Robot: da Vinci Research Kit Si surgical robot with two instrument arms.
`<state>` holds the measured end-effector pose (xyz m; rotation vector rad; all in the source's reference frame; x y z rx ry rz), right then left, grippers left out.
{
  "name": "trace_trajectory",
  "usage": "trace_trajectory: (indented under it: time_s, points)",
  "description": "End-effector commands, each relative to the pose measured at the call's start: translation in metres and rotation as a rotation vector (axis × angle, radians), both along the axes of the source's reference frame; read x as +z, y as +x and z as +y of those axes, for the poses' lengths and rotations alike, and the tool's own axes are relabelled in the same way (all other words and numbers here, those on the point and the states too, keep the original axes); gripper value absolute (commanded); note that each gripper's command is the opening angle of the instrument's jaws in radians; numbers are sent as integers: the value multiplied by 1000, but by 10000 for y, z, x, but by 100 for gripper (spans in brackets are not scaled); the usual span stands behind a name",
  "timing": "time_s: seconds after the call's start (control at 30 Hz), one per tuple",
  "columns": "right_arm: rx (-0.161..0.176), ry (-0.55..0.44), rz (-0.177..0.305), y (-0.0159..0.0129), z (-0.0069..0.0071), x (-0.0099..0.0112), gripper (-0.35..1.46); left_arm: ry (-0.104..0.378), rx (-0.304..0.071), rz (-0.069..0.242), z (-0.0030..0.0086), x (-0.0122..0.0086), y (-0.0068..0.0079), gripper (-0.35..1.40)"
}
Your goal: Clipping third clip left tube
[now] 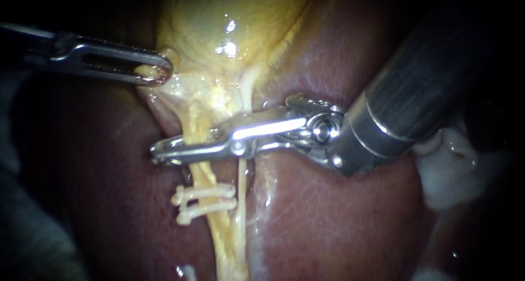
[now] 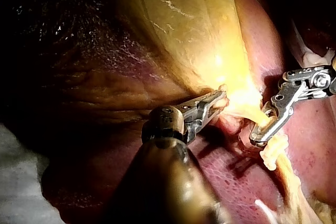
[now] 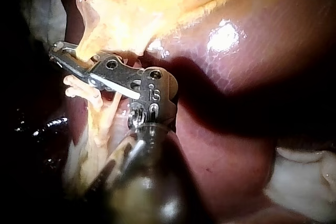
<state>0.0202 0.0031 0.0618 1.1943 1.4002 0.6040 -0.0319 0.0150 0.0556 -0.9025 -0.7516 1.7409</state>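
End effector on my slim silver right instrument (image 1: pixel 161 151) is closed down to a sliver across the yellowish, fatty left tube (image 1: pixel 225 243). Both jaws touch it, just on the gallbladder side of the two white clips (image 1: pixel 205 199) sitting on that tube. My left instrument (image 1: pixel 161 70), with the slotted steel tip, is pinched onto the pale yellow gallbladder (image 1: pixel 229 18) at its lower edge. Glossy dark red liver (image 1: pixel 328 215) lies underneath.

The right instrument (image 3: pixel 67 56) clamps the yellow tube (image 3: pixel 97 129), two white clips (image 3: pixel 79 88) just beside, at nine o'clock from its wrist.
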Motion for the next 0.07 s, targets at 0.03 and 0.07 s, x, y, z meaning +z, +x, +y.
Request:
trace_trajectory:
  time_s: [0.03,0.07]
  points:
    - [0,-1,0,0,-1,1,-35,0,0,0,0,0,0,-35]
    - [0,-1,0,0,-1,1,-35,0,0,0,0,0,0,-35]
